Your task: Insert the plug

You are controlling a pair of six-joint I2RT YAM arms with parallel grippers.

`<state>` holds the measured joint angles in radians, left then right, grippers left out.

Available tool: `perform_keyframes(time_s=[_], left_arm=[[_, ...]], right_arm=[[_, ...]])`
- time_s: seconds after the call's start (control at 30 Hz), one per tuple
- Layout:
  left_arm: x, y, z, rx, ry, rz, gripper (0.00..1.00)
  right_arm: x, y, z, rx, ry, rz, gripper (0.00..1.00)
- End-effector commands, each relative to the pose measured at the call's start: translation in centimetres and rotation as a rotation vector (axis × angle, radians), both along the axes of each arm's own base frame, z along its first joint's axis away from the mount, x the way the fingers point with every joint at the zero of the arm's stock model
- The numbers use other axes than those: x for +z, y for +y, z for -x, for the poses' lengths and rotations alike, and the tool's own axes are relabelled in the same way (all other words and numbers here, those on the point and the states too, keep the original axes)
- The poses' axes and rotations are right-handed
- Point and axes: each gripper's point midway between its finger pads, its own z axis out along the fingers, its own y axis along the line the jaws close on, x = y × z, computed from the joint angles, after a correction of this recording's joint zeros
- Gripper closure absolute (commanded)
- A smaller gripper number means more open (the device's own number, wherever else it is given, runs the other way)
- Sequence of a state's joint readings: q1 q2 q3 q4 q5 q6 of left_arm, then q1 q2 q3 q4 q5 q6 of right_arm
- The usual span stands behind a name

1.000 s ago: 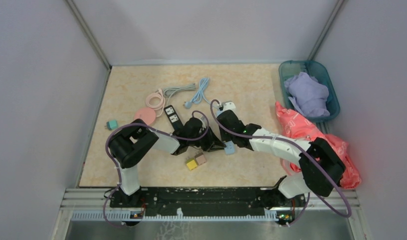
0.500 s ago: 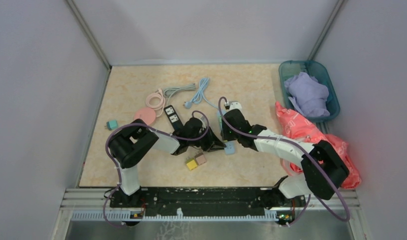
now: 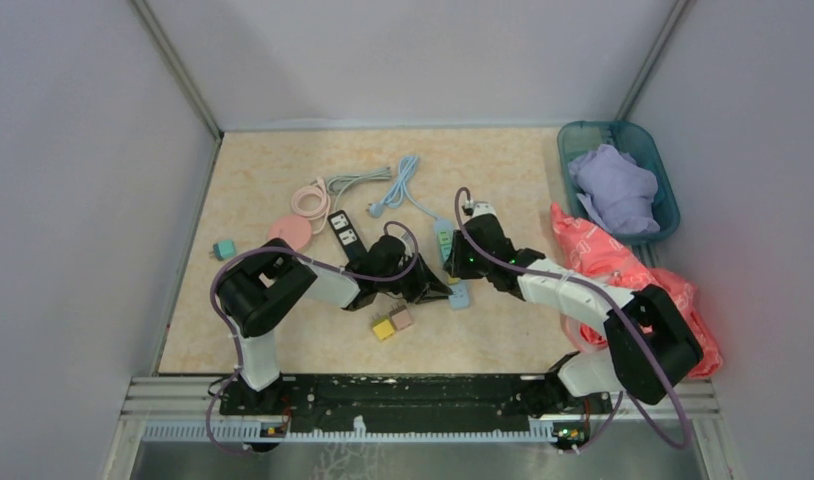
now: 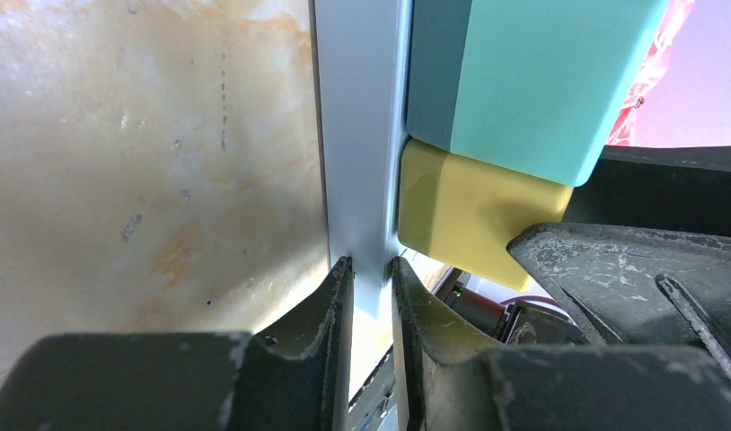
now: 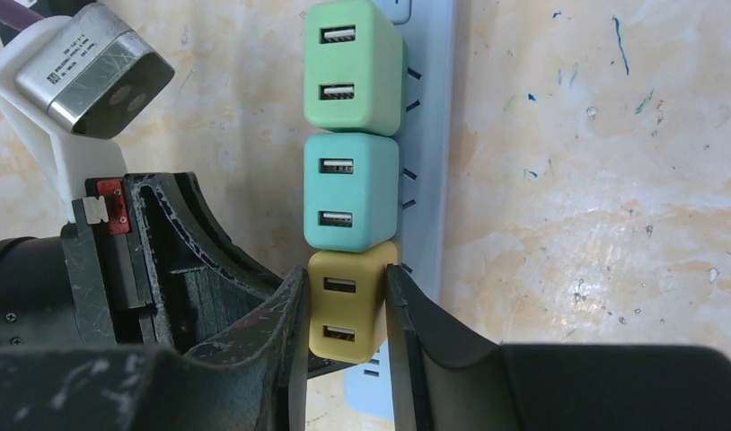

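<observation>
While my left end effector [image 4: 369, 274] is pinched narrow on the thin edge of the power strip [image 4: 362, 135], my right end effector [image 5: 344, 274] is closed around the yellow plug [image 5: 351, 310], one finger pressed to each side. The strip lies near the middle of the surface [image 5: 568, 180], between my two arms. The yellow plug sits in the strip at the near end of a row of three, touching the teal plug [image 5: 351, 193]. The green plug [image 5: 353, 67] is just beyond that, on the far side.
</observation>
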<state>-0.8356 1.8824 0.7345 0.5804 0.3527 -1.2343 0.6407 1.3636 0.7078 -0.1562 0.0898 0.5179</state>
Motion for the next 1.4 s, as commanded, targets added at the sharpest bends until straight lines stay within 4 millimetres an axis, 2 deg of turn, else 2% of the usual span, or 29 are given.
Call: perform_keyframes(time_s=[0.0, 0.1, 0.27, 0.43, 0.6, 0.7, 0.83, 0.97, 1.1, 1.2, 1.37], left_arm=[[-3.0, 0.7, 2.2, -0.04, 0.048, -0.098, 0.75], [-3.0, 0.7, 2.2, -0.042, 0.047, -0.1, 0.76], [-2.9, 0.7, 2.2, -0.039, 0.043, -0.103, 0.76], [-3.0, 0.5, 2.1, -0.042, 0.044, -0.103, 0.76], [-3.0, 0.3, 2.1, -0.048, 0.044, -0.106, 0.76], [-2.9, 0.4, 2.1, -0.046, 0.039, -0.11, 0.75], [-2.9, 0.4, 2.1, -0.046, 0.036, -0.112, 0.75], [-3.1, 0.3, 2.1, -0.05, 0.039, -0.114, 0.75], [-3.1, 0.4, 2.2, -0.049, 0.038, -0.115, 0.75], [-3.0, 0.4, 2.1, -0.047, 0.034, -0.114, 0.75], [-3.1, 0.3, 2.2, -0.053, 0.036, -0.112, 0.75]], right_arm=[[-8.7, -6.2, 7.6, -0.029, 0.349, 0.229, 1.0], [-9.3, -5.6, 7.7, -0.022, 0.366, 0.205, 1.0], [-10.1, -6.0, 7.5, -0.016, 0.386, 0.251, 1.0], [-8.3, -4.8, 6.2, 0.014, 0.314, 0.224, 1.0], [-7.2, -5.2, 5.2, 0.015, 0.265, 0.32, 1.0], [-6.3, -3.7, 4.9, 0.053, 0.237, 0.282, 1.0], [-3.3, -1.6, 3.8, 0.087, 0.165, 0.212, 0.88], [0.3, -0.3, 2.2, 0.097, 0.091, 0.187, 0.74], [2.9, 0.3, 1.1, 0.095, 0.03, 0.159, 0.61], [3.6, 0.5, 1.0, 0.097, 0.028, 0.159, 0.55], [3.1, 0.4, 1.2, 0.102, 0.051, 0.182, 0.53]])
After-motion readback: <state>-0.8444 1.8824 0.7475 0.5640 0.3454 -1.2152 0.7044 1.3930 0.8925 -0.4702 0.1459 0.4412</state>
